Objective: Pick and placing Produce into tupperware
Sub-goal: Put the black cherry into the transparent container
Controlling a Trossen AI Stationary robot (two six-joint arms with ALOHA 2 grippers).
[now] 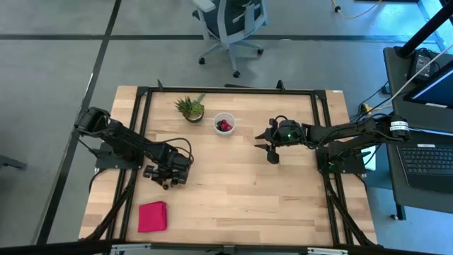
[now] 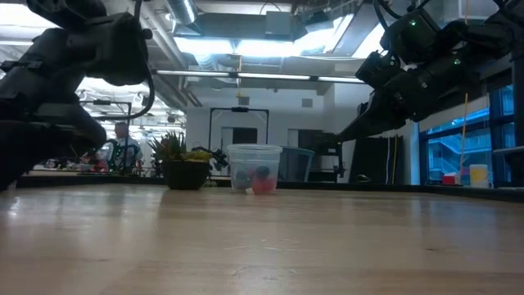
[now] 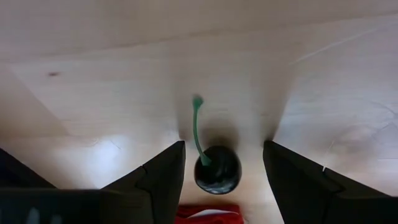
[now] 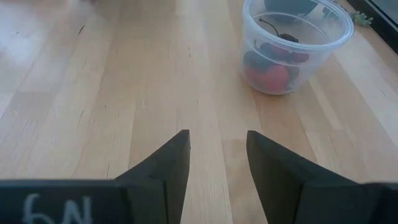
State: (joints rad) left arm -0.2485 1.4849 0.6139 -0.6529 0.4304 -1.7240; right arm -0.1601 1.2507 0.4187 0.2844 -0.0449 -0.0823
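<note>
A dark cherry [image 3: 217, 169] with a green stem [image 3: 197, 124] lies on the table between my left gripper's [image 3: 224, 146] open fingers; neither finger touches it. That gripper [image 1: 168, 177] hangs over the table's left middle. The clear round tupperware [image 1: 224, 124] stands near the far edge and holds several red fruits [image 4: 270, 74], some with stems. My right gripper [image 1: 272, 152] hovers open to its right and nearer; the tupperware [image 4: 295, 43] shows ahead of its fingers [image 4: 217, 137]. In the low view the tupperware [image 2: 254, 168] stands on its base.
A spiky green potted plant [image 1: 190, 108] stands just left of the tupperware. A flat pink-red cloth [image 1: 152, 216] lies near the table's near left corner. Bare wood spans the middle of the table [image 1: 241, 191]. An office chair [image 1: 230, 25] stands beyond the far edge.
</note>
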